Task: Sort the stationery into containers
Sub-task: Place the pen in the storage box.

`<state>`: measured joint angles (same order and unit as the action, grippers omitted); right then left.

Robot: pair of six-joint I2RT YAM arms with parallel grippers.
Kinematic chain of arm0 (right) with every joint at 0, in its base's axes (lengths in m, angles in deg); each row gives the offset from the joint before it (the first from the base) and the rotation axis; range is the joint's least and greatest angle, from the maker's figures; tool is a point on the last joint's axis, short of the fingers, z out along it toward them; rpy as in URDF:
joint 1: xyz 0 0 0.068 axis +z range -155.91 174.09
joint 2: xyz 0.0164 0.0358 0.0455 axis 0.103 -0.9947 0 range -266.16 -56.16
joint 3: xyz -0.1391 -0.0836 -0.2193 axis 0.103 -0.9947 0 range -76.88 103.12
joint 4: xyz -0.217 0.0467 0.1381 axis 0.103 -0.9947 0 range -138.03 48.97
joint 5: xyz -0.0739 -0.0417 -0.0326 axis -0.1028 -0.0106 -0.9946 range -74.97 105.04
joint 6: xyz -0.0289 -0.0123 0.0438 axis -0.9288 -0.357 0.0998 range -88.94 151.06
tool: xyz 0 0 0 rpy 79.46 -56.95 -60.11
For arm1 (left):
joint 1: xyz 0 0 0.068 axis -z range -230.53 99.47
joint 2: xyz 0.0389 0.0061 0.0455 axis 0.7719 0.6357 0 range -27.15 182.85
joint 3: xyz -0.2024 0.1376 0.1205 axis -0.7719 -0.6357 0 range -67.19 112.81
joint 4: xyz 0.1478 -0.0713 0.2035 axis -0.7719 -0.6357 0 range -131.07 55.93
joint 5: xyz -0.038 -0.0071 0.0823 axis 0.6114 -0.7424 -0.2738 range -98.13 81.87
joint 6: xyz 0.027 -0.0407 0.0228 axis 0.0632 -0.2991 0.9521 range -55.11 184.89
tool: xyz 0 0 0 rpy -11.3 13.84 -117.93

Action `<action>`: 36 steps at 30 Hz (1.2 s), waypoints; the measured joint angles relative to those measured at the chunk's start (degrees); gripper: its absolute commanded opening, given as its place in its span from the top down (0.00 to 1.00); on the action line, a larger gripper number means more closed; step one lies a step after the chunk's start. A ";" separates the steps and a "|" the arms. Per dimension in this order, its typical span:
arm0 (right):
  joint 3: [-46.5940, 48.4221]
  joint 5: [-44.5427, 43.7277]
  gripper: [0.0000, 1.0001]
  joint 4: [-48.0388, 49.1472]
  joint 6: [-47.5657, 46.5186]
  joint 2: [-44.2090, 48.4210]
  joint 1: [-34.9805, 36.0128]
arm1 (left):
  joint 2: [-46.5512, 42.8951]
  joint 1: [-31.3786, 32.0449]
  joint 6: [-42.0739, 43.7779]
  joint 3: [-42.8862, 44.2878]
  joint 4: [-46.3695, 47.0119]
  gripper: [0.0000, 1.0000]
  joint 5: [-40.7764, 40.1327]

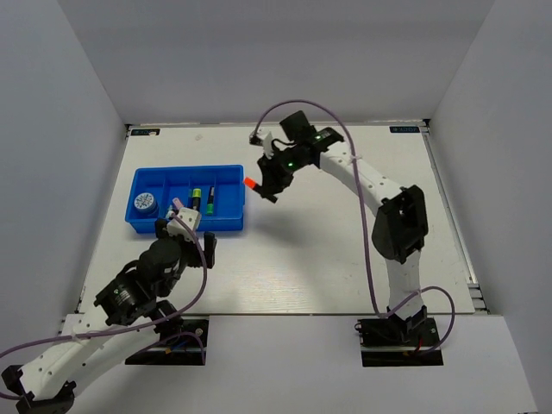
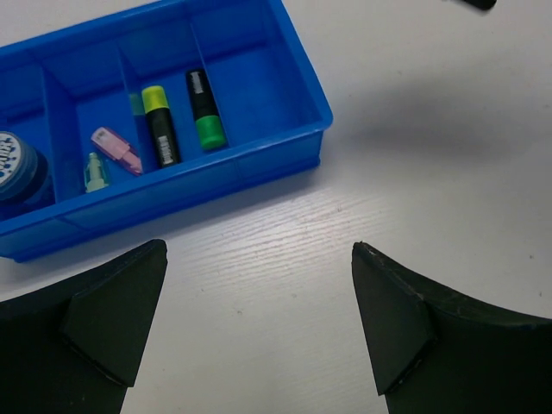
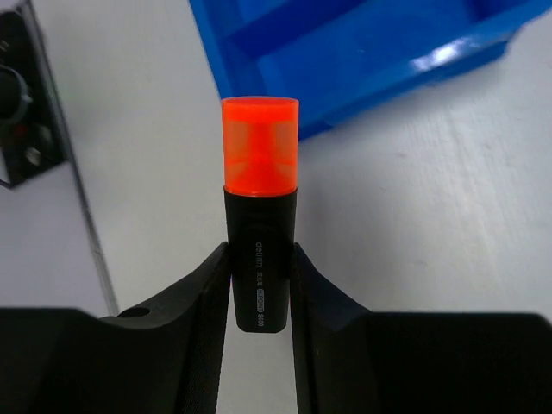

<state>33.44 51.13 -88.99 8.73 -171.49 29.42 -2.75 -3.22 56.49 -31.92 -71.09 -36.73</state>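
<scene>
The right arm's black two-finger pincer (image 3: 259, 267) is clamping the barrel of a short black highlighter with an orange cap (image 3: 260, 172). It is holding it in the air just outside the right end of the shallow bright-blue plastic tray (image 1: 185, 226), cap pointing at the wall. The left pincer (image 2: 259, 259) is hanging wide apart and empty over the white table (image 2: 414, 172), near the tray's front wall.

Inside, a yellow-capped highlighter (image 2: 159, 125) and a green-capped one (image 2: 205, 108) are lying side by side, with pink (image 2: 116, 149) and mint (image 2: 95, 171) erasers and a blue-white roll (image 2: 15, 164) further left.

I'm worrying about that grip: only the barrel's middle is pinched, so a jolt could make it swivel or slip. Letting go here would drop it on the table, and coming in low could knock the wall.
</scene>
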 measured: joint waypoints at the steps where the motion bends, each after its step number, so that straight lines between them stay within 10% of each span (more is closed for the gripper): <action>1: 0.52 -0.04 1.00 1.62 4.28 -1.03 1.40 | -0.74 0.00 0.00 -0.24 0.26 0.03 -0.94; 14: 3.37 -3.74 1.00 31.19 48.85 -14.21 12.74 | -2.27 -0.02 0.68 -2.75 3.19 0.03 -8.41; 29: 9.99 -21.42 1.00 45.72 53.40 -22.12 14.12 | -0.07 -0.13 1.88 -3.82 4.15 0.01 -13.55; 31: 9.77 -21.73 0.67 48.02 53.07 -22.43 14.56 | -0.09 -0.13 1.97 -3.82 4.24 0.00 -13.99; 36: 8.15 -21.70 0.47 52.26 50.07 -23.28 15.56 | -0.46 -0.13 1.99 -3.85 4.50 0.00 -14.56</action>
<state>41.60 29.43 -36.73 58.81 -194.77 44.98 -3.21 -3.35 58.48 -35.77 -66.58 -51.28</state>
